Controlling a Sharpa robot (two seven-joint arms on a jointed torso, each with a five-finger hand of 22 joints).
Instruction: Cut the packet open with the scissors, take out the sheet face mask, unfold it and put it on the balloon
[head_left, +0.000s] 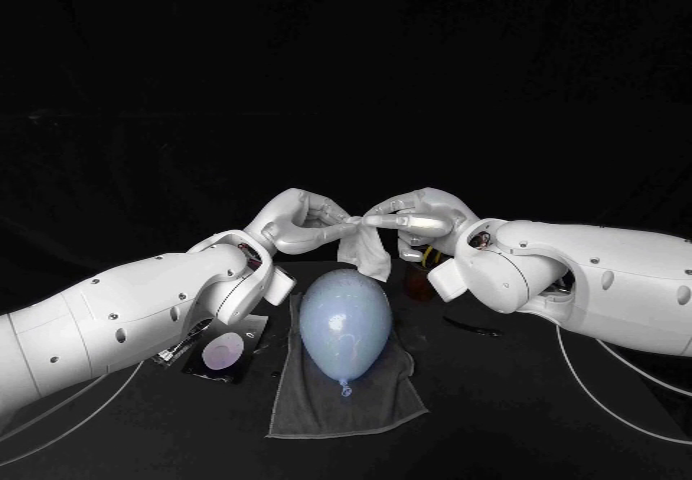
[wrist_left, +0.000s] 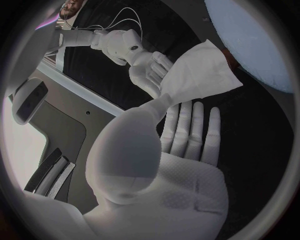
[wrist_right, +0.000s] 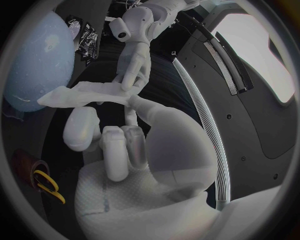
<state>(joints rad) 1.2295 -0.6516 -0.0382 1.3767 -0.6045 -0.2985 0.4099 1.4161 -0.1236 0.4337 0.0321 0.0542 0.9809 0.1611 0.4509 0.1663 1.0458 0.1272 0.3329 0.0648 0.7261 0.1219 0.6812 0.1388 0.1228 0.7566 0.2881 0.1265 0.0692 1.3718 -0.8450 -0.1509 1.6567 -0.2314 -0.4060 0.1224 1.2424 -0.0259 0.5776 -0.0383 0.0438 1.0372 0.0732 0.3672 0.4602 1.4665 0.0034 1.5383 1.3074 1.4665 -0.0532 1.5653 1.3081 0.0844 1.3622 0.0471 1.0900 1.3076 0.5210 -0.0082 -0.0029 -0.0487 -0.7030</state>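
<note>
Both hands meet in mid-air, and the sheet face mask (head_left: 369, 246) hangs between them. In the head view the left hand (head_left: 296, 226) and the right hand (head_left: 418, 218) each pinch its top edge at their fingertips, and the rest of the sheet droops in folds below them. The balloon (head_left: 346, 318) lies on the counter (head_left: 498, 405) below and just short of the two hands, on a grey towel (head_left: 310, 412). The mask's lower end hangs close to the balloon's far end; whether they touch cannot be told.

The left wrist view shows the left hand (wrist_left: 184, 150) from behind, its thumb rising to the bunched corner of the mask (wrist_left: 201, 67) with the other fingers stretched flat below. The right hand (wrist_left: 139, 57) grips the same top edge, and the balloon (wrist_left: 253, 42) lies beyond the sheet.

The right wrist view shows the right hand (wrist_right: 125, 150) with one finger and the thumb on the mask (wrist_right: 84, 95) and the rest curled in. The left hand (wrist_right: 134, 60) reaches down to the same edge. This view also shows yellow-handled scissors (wrist_right: 47, 185) beside the right hand.
</note>
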